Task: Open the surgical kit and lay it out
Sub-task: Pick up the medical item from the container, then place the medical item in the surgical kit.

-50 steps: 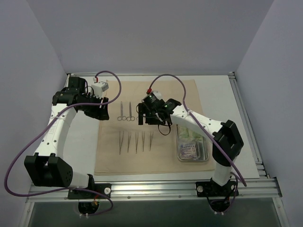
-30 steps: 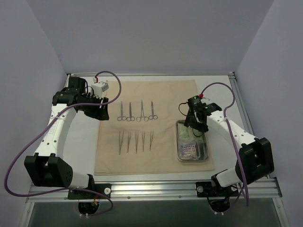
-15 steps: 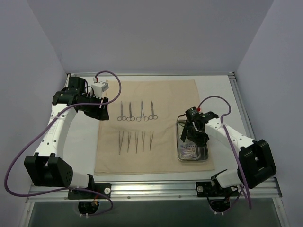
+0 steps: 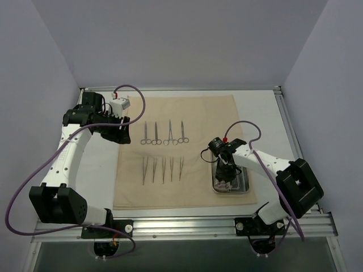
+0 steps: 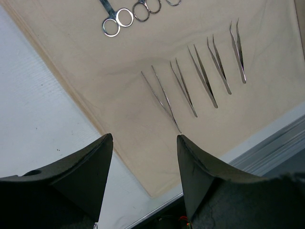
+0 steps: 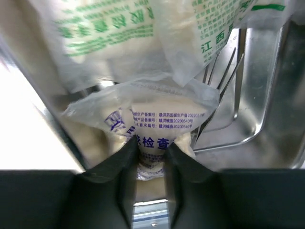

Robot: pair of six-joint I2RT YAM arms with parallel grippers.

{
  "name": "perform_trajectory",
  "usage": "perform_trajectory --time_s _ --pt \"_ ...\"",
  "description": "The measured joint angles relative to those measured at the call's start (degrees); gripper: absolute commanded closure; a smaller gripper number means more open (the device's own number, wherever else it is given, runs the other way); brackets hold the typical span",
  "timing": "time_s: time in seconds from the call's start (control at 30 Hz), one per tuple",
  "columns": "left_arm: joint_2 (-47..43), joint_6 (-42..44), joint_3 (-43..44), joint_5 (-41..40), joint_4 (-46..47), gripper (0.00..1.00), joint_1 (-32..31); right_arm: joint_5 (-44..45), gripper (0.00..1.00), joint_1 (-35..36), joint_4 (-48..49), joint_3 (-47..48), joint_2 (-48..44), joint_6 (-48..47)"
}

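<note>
The beige cloth wrap [image 4: 187,113] lies spread flat. On it are a row of several ring-handled clamps [image 4: 164,133] and a row of several tweezers [image 4: 163,170]. The steel tray [image 4: 245,190] sits on the cloth's right part. My right gripper [image 6: 151,145] is down inside the tray, its jaws shut on a pale packet with blue print [image 6: 157,124]. Packets with green print [image 6: 119,33] lie behind it. My left gripper [image 5: 144,143] hangs open and holds nothing above the cloth's left edge, with the tweezers [image 5: 202,83] ahead of it.
Thin steel tools [image 6: 224,95] lie in the tray beside the packets, close to its wall [image 6: 271,95]. The white table [image 5: 43,119] shows left of the cloth. The metal frame rail [image 4: 187,224] runs along the near edge, and grey walls close in on both sides.
My right arm has left the clamps row, swung right to the tray and dropped into it. Its jaws widened, then closed on the blue-printed packet. The left arm has not moved.
</note>
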Motion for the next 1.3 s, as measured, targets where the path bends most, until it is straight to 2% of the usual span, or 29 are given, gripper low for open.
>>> perform_trajectory --time_s 0.07,0.1,0.4,0.7,0.83,1.03,1.13,1.3 --pt "0.0 0.0 0.0 -0.02 -0.02 0.35 0.0 1.14 0.93 0.61 -1.03 1.51 -0.37 0.37" --pt "0.0 0.0 0.0 0.0 -0.02 0.35 0.0 1.77 0.94 0.79 -1.51 2.4 -0.81 0.39" --pt "0.07 0.0 0.0 -0.02 -0.35 0.35 0.0 5.97 0.94 1.44 -6.4 11.74 -6.32 0.13" --pt "0.5 0.0 0.04 -0.42 -0.39 0.35 0.0 7.32 0.91 1.44 -10.6 18.95 -6.97 -2.89" --pt "1.31 0.0 0.04 -0.61 -0.39 0.35 0.0 8.57 0.89 1.31 -9.86 25.4 -6.23 -6.62" --pt "1.79 -0.02 0.04 -1.27 -0.42 0.35 0.0 5.92 0.87 -4.07 -1.7 39.82 5.27 -15.19" --pt "1.88 -0.02 0.04 -1.9 -0.52 0.35 0.0 2.97 0.85 -8.61 2.71 46.8 15.54 -20.17" --pt "2.97 -0.04 0.11 -2.58 -0.68 0.35 0.0 1.27 0.85 -12.9 2.93 63.23 35.32 -27.47"
